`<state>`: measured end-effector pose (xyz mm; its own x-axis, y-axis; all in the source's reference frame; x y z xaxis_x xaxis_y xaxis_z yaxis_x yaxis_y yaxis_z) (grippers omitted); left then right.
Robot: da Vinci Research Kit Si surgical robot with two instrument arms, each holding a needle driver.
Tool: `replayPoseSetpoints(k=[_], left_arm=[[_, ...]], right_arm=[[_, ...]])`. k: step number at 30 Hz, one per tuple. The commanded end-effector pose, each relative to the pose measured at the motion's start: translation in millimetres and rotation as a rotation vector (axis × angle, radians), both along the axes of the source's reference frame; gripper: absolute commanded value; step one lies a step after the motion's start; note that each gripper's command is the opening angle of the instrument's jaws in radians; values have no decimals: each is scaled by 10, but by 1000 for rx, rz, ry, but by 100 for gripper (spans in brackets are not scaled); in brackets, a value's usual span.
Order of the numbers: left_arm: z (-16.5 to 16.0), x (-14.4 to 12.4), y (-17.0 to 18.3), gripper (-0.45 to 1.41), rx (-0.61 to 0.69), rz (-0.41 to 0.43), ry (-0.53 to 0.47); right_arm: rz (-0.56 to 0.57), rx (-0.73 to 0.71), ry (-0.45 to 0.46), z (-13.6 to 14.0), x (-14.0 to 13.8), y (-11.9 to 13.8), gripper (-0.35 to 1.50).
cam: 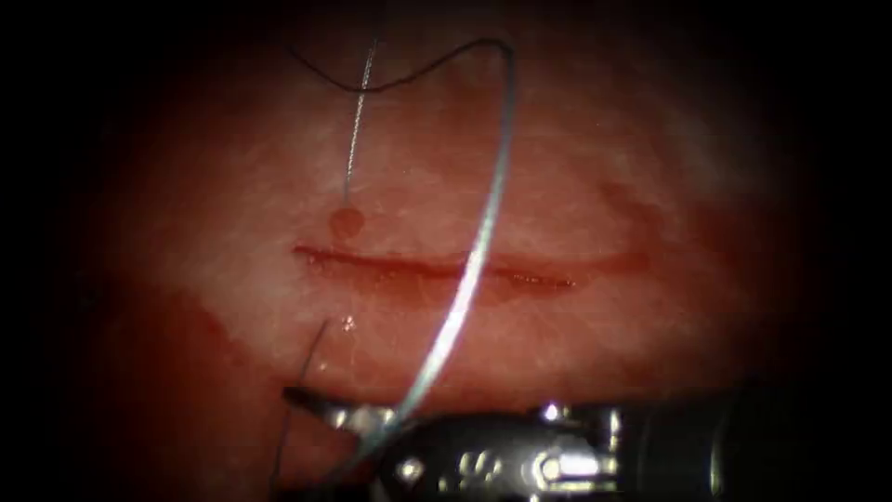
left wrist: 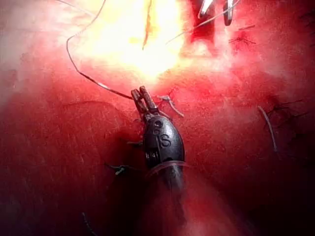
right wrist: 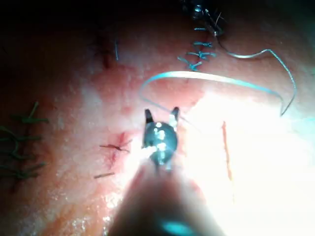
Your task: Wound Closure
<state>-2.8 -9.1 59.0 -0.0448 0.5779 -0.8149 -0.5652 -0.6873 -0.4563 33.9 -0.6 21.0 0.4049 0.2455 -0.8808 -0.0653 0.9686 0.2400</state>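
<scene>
the cut (cam: 465, 265) runs across the middle of the tissue (cam: 604, 186), and it looks open all the way along, with no stitch over it. a round spot of red fluid (cam: 346, 221) sits just above the cut, toward its left end. the left claw (left wrist: 140, 94) is pinched shut on the thread (cam: 488, 214), right at the claw's tips. the right claw (right wrist: 161, 114) has its two jaws spread apart in a small v. it seems to hold nothing. in the endoscope view it lies along the near edge of the tissue and points left. the thread makes a big shiny bow that goes over the cut near its middle and comes down right at the right claw. i cannot tell if it touches the jaws or just goes by them. i cannot pick out the needle for sure, so i cannot say where it is or if it is in the tissue. i think the loose bow of thread could catch on the open right claw and get tangled, because it hangs so close. a hard tug from the left claw could make the thread dig into the soft tissue. and with the needle so hard to find, a claw could bump it or grab it badly.
</scene>
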Motion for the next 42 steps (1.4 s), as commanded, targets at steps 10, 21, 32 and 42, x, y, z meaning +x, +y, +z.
replayPoseSetpoints(k=[10, 21, 32, 42], left_arm=[[4, -5, -14, -45, 5, 0, 0], [4, -5, -14, -45, 5, -1, 1], [4, -8, -15, -45, 4, 1, -2], [4, -7, -16, -45, 3, 3, -4]], right_arm=[[54, -42, -42, 87, 15, 13, 114], [12, -39, -37, 106, 23, 10, -35], [-12, -11, -34, 12, 2, -39, -35], [-108, 17, 37, -72, 13, -91, -35]])
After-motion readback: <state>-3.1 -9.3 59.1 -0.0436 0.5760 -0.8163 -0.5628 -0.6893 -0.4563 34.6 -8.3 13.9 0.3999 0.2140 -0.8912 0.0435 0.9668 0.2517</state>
